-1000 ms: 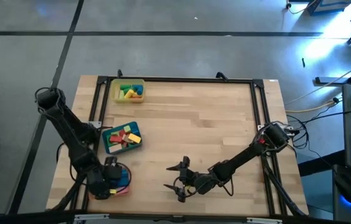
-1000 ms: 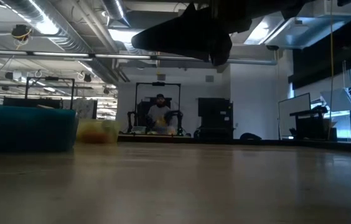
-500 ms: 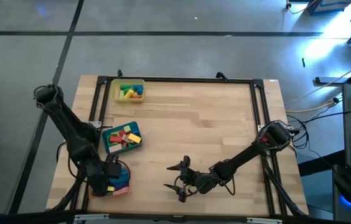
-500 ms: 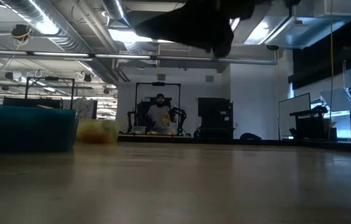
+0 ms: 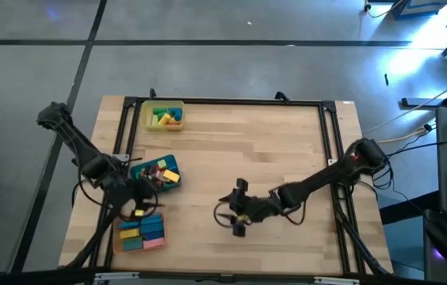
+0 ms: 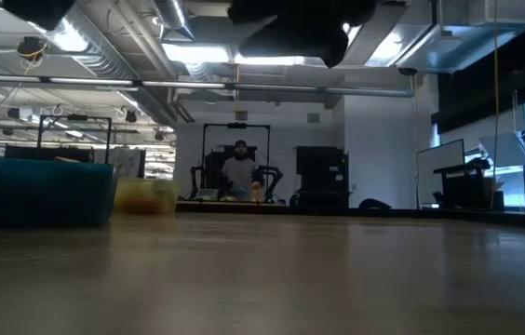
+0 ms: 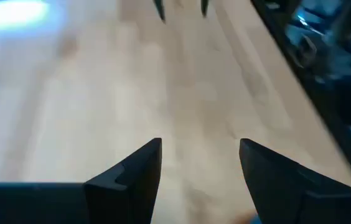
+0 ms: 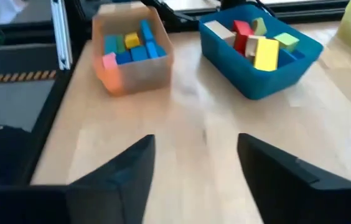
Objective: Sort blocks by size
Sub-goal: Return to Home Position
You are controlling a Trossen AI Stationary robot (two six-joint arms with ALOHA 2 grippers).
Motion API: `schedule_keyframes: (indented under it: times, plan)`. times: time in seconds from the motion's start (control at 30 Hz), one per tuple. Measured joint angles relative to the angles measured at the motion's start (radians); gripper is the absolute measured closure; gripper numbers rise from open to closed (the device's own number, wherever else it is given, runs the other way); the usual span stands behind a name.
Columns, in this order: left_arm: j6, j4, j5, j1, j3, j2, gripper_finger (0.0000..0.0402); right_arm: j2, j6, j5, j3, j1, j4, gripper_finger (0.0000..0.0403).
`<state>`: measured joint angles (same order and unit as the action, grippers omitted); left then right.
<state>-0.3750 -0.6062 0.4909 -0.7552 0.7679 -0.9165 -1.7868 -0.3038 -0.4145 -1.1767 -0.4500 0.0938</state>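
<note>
1. Bench (image 5: 247,158): no loose blocks are seen on it.
2. Orange tray (image 8: 135,78) is now uncovered. The left claw (image 5: 135,203) is pulled back beside blue tray (image 8: 269,81), spread wide, empty.
3. Right claw (image 5: 233,209) is drawn back mid-bench, spread wide, empty.
4. Blocks (image 8: 129,45) are all binned, so sorting is judged finished.

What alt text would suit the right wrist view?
An orange bin and a blue bin, each holding coloured blocks, stand apart on a wooden table. The right end effector is open and empty.
</note>
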Motion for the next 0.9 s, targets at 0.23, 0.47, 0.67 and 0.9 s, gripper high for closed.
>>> schedule_keyframes:
  times: [0.23,0.47,0.67,0.9]
  plan:
    - [0.144,0.125,0.035,0.090,-0.105,0.079,0.0204,0.103,0.069,0.126,0.074,0.084,-0.059,0.0264]
    - [0.258,0.238,0.026,0.192,-0.184,0.159,0.0225,0.315,0.084,0.150,0.338,0.154,0.073,0.0325]
    - [0.333,0.286,-0.052,0.292,-0.255,0.240,0.0296,0.537,0.095,0.196,0.595,0.212,0.266,0.0342]
    - [0.351,0.406,-0.202,0.406,-0.380,0.389,0.0375,0.763,0.092,0.199,0.846,0.237,0.492,0.0343]
